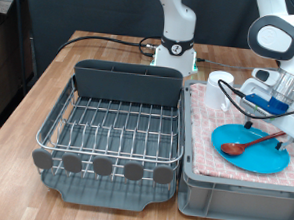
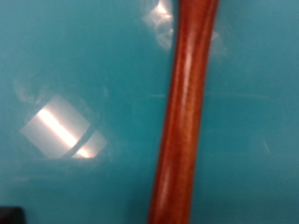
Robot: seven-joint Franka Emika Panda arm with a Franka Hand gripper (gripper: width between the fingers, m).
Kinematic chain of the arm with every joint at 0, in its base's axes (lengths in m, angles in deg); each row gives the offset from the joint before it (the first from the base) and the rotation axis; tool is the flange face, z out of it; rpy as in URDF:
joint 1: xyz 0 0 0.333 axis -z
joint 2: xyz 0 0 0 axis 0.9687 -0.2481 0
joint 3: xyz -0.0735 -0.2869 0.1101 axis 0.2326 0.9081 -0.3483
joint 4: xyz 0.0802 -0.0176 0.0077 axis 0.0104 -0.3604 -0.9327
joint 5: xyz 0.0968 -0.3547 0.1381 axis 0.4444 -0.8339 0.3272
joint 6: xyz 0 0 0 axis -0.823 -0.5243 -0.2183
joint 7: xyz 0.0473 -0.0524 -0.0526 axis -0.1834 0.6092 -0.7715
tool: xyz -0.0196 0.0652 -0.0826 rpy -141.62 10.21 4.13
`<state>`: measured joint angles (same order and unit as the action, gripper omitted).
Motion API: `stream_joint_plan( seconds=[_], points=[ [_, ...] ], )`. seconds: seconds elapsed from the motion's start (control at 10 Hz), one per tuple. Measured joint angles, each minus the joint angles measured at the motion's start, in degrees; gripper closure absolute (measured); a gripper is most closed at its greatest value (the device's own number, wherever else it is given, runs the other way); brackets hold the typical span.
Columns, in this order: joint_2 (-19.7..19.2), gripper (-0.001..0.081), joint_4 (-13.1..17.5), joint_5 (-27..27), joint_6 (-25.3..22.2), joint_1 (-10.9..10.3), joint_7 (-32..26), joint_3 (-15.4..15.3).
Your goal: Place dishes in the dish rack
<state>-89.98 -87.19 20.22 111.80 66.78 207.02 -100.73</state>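
The light-blue plate [image 1: 247,148] lies on the pink checked cloth in the grey bin at the exterior view's right. The dark-brown wooden spoon [image 1: 255,143] lies across the plate, handle towards the right. My gripper [image 1: 277,116] hangs low over the handle end of the spoon. The wrist view shows the spoon handle [image 2: 185,121] very close, over the plate [image 2: 75,65]; one black fingertip shows at the bottom left corner there. The white cup [image 1: 221,82] stands on the cloth behind the plate. The silver wire dish rack [image 1: 111,128] on its dark grey tray stands at the left with nothing in it.
The grey bin [image 1: 232,195] with the pink checked cloth [image 1: 207,119] stands right beside the rack. The rack's grey utensil trough [image 1: 127,81] runs along its far side. The robot base [image 1: 175,54] and cables stand behind, on a wooden table [image 1: 48,84].
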Motion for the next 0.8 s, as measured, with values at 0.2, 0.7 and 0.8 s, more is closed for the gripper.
stream_joint_plan(
  seconds=[0.2, 0.7, 0.8],
  points=[
    [0.0, 0.0236, -0.7, -0.6, 2.4, -1.0, 0.4, 1.9],
    [-0.1, 0.0711, -1.7, -1.4, 5.8, -5.3, 1.3, 6.7],
    [-0.1, 0.0711, -1.7, -0.6, 5.7, -5.9, 1.0, 7.0]
  ],
)
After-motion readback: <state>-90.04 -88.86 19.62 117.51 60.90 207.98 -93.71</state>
